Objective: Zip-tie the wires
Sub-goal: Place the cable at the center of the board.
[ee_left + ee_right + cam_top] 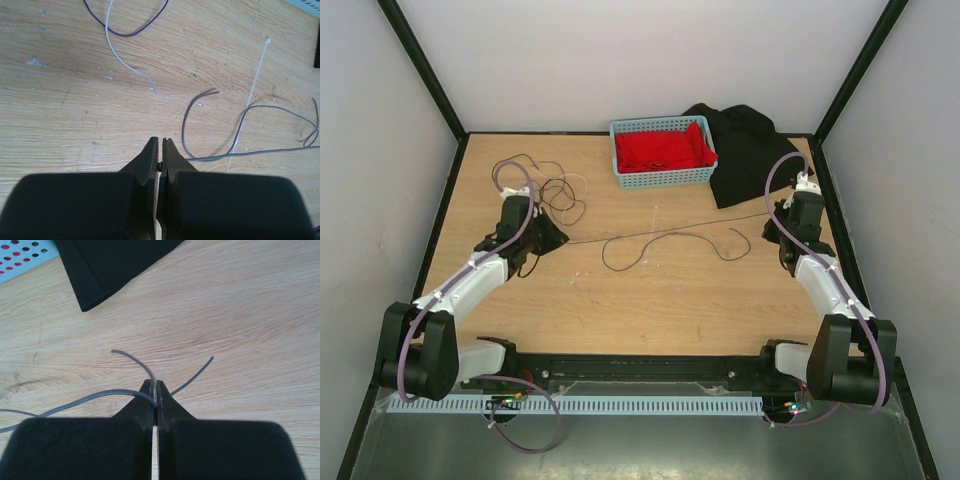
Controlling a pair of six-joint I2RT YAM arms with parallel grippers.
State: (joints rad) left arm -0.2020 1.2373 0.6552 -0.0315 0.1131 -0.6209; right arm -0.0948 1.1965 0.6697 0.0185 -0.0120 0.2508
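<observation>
The wires lie across the wooden table: loose curly loops (563, 195) at back left and a long strand (665, 228) stretched between the two arms. My left gripper (560, 240) (161, 142) is shut on a thin grey wire (225, 156) that runs off to the right. My right gripper (773, 222) (154, 384) is shut on a grey wire (90, 399) that comes in from the left and curls over the jaws. A second wire end (192, 374) lies just right of the fingertips. On the table ahead of the left gripper are a white zip tie (256, 85), a white strand (120, 57) and a purple strand (125, 34).
A light blue basket (663, 176) holding red cloth (663, 150) stands at the back centre. Black cloth (745, 150) (115, 265) lies to its right, close to the right gripper. Dark frame posts and pale walls close in the table on both sides.
</observation>
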